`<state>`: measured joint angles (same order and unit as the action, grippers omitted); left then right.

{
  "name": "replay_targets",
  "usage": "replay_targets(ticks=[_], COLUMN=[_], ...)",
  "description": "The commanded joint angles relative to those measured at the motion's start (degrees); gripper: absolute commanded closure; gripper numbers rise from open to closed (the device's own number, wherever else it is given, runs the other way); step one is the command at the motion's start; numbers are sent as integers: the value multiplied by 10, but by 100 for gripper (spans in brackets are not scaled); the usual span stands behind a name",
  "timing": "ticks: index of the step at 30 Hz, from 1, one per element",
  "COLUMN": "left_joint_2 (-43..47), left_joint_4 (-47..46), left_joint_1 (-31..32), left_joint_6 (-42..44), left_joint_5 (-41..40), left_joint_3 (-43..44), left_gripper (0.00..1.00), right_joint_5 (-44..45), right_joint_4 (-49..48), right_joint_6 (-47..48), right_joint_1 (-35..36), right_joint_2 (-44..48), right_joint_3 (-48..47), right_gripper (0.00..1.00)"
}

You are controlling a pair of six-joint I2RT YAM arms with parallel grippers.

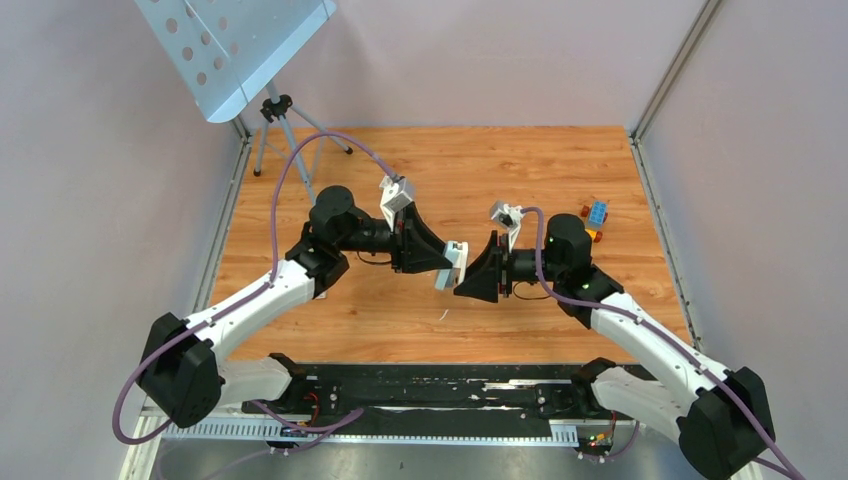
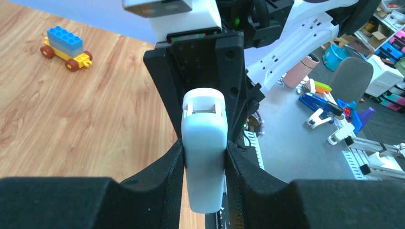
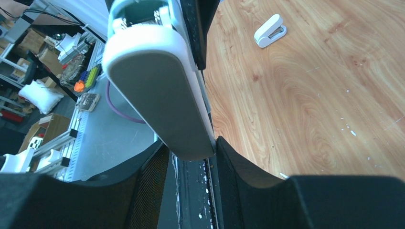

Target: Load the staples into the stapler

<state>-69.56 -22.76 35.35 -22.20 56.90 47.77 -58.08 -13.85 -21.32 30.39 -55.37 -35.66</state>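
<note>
The loading looks barely under way, judging from how things lie. The stapler (image 2: 205,138) is up off the worktop (image 1: 380,330), held in the air over its middle. The left pincer (image 2: 204,169) is clenched on its sides, so its long body points toward 7 o'clock in the top view. The right pincer (image 3: 192,147) meets it from the right, with one finger on either side of the stapler's pale end. Whether those fingers press on it or stand just clear cannot be told. No staples show in any view, neither on the wood nor in either pincer. Fetching the strip, opening the top, seating the strip in the channel and closing it all appear left to do. Much is hidden. In the right wrist view the stapler's far end shows a greenish recess with metal parts, cut off at 12 o'clock by the picture's edge. Whether the channel is loaded therefore cannot be read. A small white clip-shaped object (image 3: 270,31) lies on the wood at 1 o'clock in that view, too small to identify. In the top view a thin pale fleck (image 1: 443,316) sits at 6 o'clock of the pincers, also unreadable. A toy-brick car (image 1: 595,218) rests well apart at 2 o'clock.
</note>
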Motion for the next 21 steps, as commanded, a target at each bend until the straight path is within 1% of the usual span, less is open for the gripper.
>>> replay_targets(ticks=[1, 3, 6, 9, 11, 14, 15, 17, 20, 21], left_joint_2=[2, 2, 0, -2, -6, -11, -13, -19, -26, -26], left_joint_4=[-81, -83, -83, -83, -85, -91, -94, -90, -86, -86], left_joint_1=[-7, -6, -7, -8, -8, -10, -11, -12, -15, -17], left_joint_6=[-24, -26, -27, -31, -39, -50, -53, -56, -60, -61], left_joint_5=[2, 3, 3, 4, 6, 10, 9, 8, 15, 15], left_joint_3=[-8, -9, -10, -13, -13, -15, -16, -14, -9, -9], left_gripper=[100, 100, 100, 100, 100, 100, 100, 100, 100, 100], right_joint_5=[-28, -27, -23, -20, -19, -15, -14, -13, -13, -12], right_joint_4=[-51, -53, -69, -83, -83, -81, -80, -82, -85, -84], right_joint_6=[-36, -36, -45, -55, -55, -55, -55, -55, -53, -52], right_joint_1=[6, 7, 7, 8, 8, 7, 7, 7, 8, 8], right_joint_2=[-6, -10, -13, -12, -12, -10, -10, -9, -4, 1], right_joint_3=[12, 11, 14, 19, 19, 19, 19, 19, 20, 20], right_gripper=[55, 54, 60, 62, 60, 52, 52, 56, 76, 80])
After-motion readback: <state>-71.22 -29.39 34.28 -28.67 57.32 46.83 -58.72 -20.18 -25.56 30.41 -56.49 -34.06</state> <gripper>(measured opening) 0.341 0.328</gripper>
